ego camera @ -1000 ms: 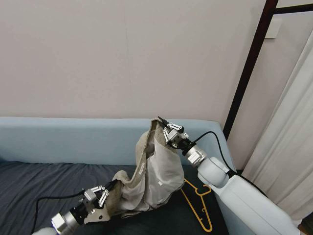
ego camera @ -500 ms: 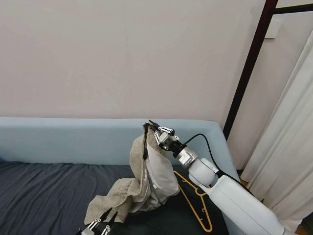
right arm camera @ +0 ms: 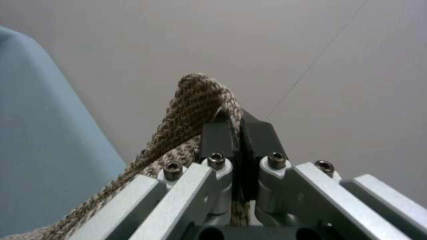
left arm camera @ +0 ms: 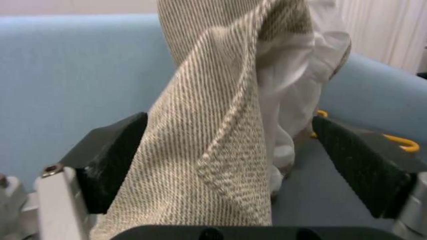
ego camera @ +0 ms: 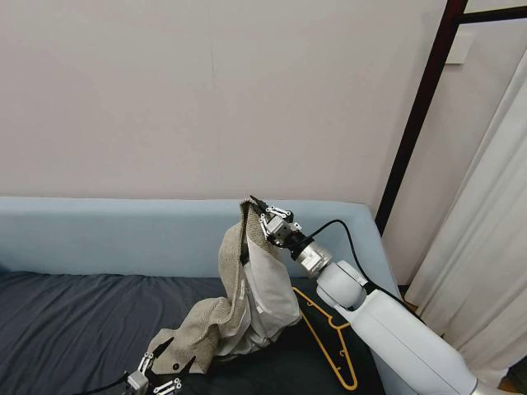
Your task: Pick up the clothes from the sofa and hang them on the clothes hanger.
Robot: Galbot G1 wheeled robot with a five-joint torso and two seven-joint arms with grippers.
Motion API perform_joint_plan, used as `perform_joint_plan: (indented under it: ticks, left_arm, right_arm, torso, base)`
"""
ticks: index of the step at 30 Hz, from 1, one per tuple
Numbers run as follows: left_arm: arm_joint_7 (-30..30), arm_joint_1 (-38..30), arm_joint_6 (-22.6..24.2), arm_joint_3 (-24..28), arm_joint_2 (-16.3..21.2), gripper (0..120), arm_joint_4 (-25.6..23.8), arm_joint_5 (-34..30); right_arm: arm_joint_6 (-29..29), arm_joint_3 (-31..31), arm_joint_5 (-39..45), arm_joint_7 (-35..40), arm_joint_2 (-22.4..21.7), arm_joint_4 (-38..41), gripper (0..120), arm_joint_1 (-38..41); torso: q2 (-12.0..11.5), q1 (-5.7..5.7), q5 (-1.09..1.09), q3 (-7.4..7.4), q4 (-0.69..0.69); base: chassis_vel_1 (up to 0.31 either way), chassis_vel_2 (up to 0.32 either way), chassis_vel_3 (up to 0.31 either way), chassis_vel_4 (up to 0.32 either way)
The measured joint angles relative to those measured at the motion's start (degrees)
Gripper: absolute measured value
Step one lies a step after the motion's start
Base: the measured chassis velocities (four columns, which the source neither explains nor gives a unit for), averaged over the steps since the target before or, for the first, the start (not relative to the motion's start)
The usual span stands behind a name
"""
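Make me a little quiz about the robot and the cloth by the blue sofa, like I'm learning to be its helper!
1. True or false: the right claw is shut on the top edge of the beige garment, holding it up.
2. Where does the yellow hanger lie? A: on the sofa seat. B: on the black rack. C: in the left claw.
3. Fill the gap: the left claw's fingers are ____, with the garment's lower end between them.

Key: 1 true; 2 A; 3 open.
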Motion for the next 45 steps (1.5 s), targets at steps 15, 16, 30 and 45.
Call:
perform_joint_plan:
  ticks: [15, 16, 30, 45]
  left_arm:
    - [8.30, -8.31, -0.06, 3.54, -3.71, 95, 12.26, -3.47]
    - [8.33, -8.49, -0.07, 3.61, -3.96, 93, 12.48, -3.71]
    - [8.11, -8.06, -0.11, 3.58, -4.34, 39, 12.90, -5.59]
    - [5.71, -3.80, -2.57, 1.51, -3.42, 0, 4.82, -7.95]
  right_arm:
    - [-0.38, 0.66, 0.66, 0.00, -0.37, 1.05, 0, -0.01]
    - [-0.40, 0.66, 0.68, -0.01, -0.37, 1.08, 0, -0.01]
    - [-0.74, 0.68, 1.41, 0.01, -0.14, 1.34, 0, 0.73]
    - [-5.13, 1.52, 3.65, 3.66, -1.96, 1.91, 0, 0.07]
  torso:
    - [0.00, 0.00, 0.00, 0.00, 0.01]
    - [0.00, 0.00, 0.00, 0.00, 0.00]
    - [0.00, 0.00, 0.00, 0.00, 0.01]
    - [0.00, 0.00, 0.00, 0.00, 0.01]
  base:
    - [0.000, 0.000, 0.000, 0.000]
    - [0.000, 0.000, 0.000, 0.000]
    - [0.000, 0.000, 0.000, 0.000]
    - [0.000, 0.000, 0.000, 0.000]
